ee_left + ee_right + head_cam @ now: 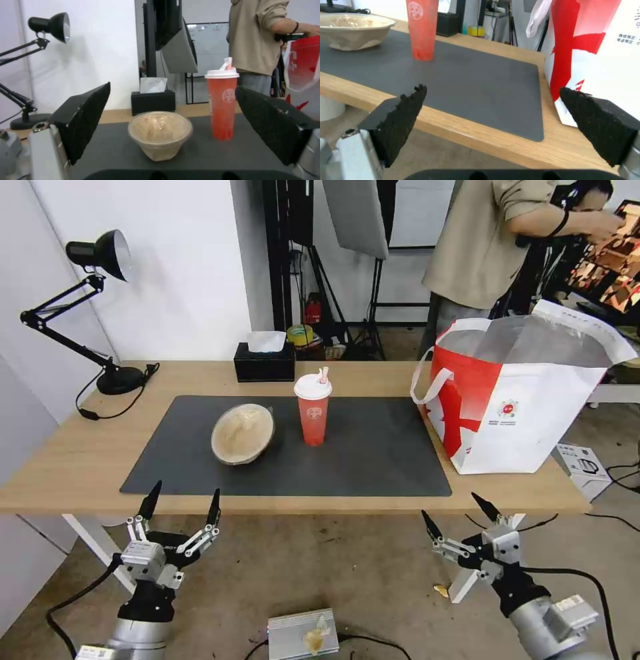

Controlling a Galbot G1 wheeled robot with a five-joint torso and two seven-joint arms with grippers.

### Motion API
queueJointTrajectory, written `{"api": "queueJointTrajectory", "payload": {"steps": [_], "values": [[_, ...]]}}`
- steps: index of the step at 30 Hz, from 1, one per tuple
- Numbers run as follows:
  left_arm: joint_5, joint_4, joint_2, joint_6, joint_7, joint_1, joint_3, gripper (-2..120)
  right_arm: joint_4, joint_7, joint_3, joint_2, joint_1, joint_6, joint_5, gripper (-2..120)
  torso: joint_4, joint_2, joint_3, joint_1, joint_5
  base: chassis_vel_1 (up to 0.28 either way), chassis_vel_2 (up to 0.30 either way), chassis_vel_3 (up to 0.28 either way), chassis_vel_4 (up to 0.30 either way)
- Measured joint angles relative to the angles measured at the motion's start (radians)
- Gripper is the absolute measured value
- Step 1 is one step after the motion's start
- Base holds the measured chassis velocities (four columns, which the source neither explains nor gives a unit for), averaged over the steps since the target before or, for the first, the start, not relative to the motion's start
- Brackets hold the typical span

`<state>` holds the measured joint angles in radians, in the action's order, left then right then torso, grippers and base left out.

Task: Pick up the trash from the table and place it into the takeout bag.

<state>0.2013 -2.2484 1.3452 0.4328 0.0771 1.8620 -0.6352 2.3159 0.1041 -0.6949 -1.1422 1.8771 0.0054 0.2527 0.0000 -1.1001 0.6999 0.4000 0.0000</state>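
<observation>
The tan paper bowl (pixel 243 433), open side up, lies on the dark grey mat (pixel 373 460) just beside the upright red drink cup (pixel 313 410) at the cup's 9 o'clock. The takeout bag (pixel 533 407) stands open on the light-wood surface (pixel 67 460) at the mat's 3 o'clock edge. Both grippers hang empty below the surface's near edge, the left gripper (pixel 181 500) at the bowl's 7 o'clock and the right gripper (pixel 460 517) at the bag's 7 o'clock, each with jaws spread wide.

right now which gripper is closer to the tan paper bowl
Left. The left gripper hangs open below the table's near edge, almost directly in front of the tan paper bowl. The right gripper, also open, sits far across, in front of the takeout bag.
</observation>
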Motion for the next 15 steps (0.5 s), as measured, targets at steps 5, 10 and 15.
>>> {"api": "queueJointTrajectory", "payload": {"steps": [5, 10, 15], "values": [[-0.001, 0.0, 0.0, 0.001, 0.006, 0.003, 0.004, 100, -0.001, -0.002, -0.002, 0.0, -0.002, 0.0, 0.0, 100, 0.0, 0.0, 0.0, 0.0, 0.0, 0.0, 0.0, 0.0, 0.0], [-0.001, 0.005, -0.003, 0.002, 0.007, 0.002, 0.004, 100, -0.001, -0.005, -0.005, 0.0, -0.002, 0.001, 0.001, 100, 0.0, 0.0, 0.0, 0.0, 0.0, 0.0, 0.0, 0.0, 0.0], [-0.001, 0.011, -0.007, 0.002, 0.007, -0.002, 0.005, 100, -0.001, -0.006, -0.005, 0.0, 0.0, 0.001, 0.001, 100, 0.0, 0.0, 0.0, 0.0, 0.0, 0.0, 0.0, 0.0, 0.0]]}}
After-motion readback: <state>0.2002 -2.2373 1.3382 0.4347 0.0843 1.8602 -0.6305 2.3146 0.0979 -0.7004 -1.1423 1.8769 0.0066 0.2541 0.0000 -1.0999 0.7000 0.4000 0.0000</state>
